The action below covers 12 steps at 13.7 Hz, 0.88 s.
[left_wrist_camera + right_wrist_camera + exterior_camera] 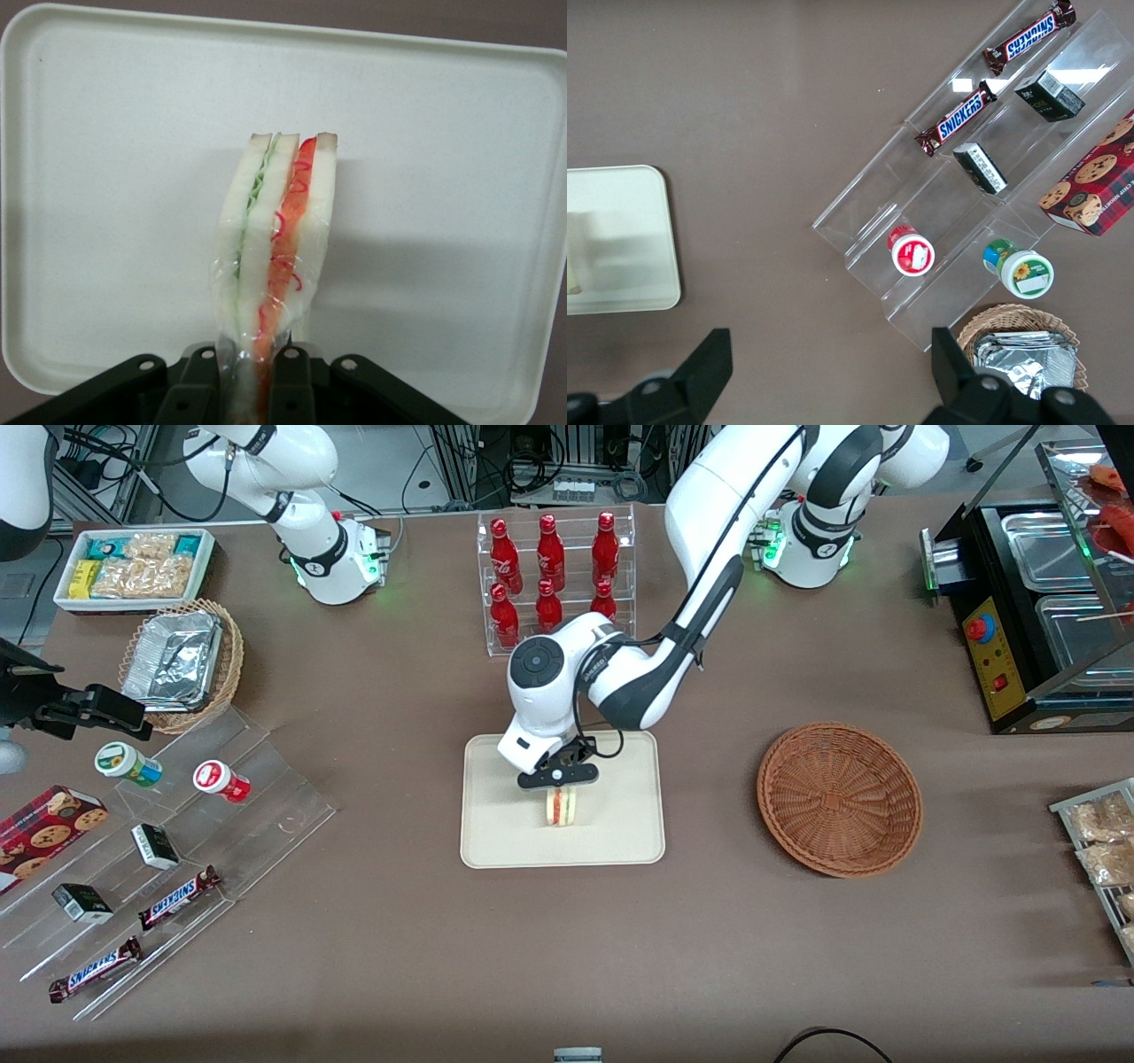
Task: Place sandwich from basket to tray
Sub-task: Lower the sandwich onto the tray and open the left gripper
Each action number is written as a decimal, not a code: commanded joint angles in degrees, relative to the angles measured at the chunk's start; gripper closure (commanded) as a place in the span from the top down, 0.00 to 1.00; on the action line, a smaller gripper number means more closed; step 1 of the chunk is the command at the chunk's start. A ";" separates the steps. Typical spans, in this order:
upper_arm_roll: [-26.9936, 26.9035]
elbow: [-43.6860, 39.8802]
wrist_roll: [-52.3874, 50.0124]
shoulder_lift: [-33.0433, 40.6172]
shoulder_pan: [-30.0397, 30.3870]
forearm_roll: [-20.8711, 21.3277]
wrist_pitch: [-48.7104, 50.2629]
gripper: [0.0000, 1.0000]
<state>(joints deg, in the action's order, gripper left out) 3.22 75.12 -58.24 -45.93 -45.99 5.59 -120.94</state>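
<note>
The left arm's gripper (559, 778) is hanging over the middle of the tray (496, 841), clenched on the sandwich (561, 806). In the wrist view its two fingers (197, 390) are pressing on the narrow end of the sandwich (276, 257), which is standing on edge in clear wrap, with its green and red filling layers showing between three pale bread slices. Whether the sandwich's lower edge is touching the tray (106, 177) or sitting just above it cannot be told. The tray is carrying nothing else.

The basket (839, 799) is lying on the brown surface (567, 957), well apart from the tray toward the working arm's end, and is holding nothing (its woven bottom is showing bare).

Farther from the front camera than the tray, a clear rack (556, 576) is holding red bottles (550, 552) in two rows. Toward the parked arm's end, a tan wicker basket (229, 657) is holding foil containers (174, 659), and a white bin (204, 576) beside it is holding snack packets. A stepped clear stand (266, 779) there is carrying two small cups, small dark boxes and chocolate bars (178, 898), with a cookie box (44, 834) beside it.
</note>
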 commanded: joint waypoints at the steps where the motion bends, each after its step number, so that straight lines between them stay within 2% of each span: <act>1: -0.76 -3.66 -3.45 -3.36 -1.03 0.48 0.44 0.00; 5: -0.84 -3.84 -3.20 -4.42 -1.47 0.56 0.44 0.00; 6: -0.84 -3.84 -2.94 -4.43 -1.47 0.56 0.44 0.33; 7: -0.93 -3.84 -2.50 -4.43 -1.47 0.65 0.44 0.84; 8: -1.02 -3.84 -1.89 -4.43 -1.47 0.65 0.53 0.99; 12: -1.37 -3.93 -1.71 -2.59 -1.21 0.74 1.23 0.99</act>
<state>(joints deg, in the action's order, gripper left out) 2.86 72.72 -60.05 -49.23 -46.44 5.70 -120.96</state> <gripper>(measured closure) 0.282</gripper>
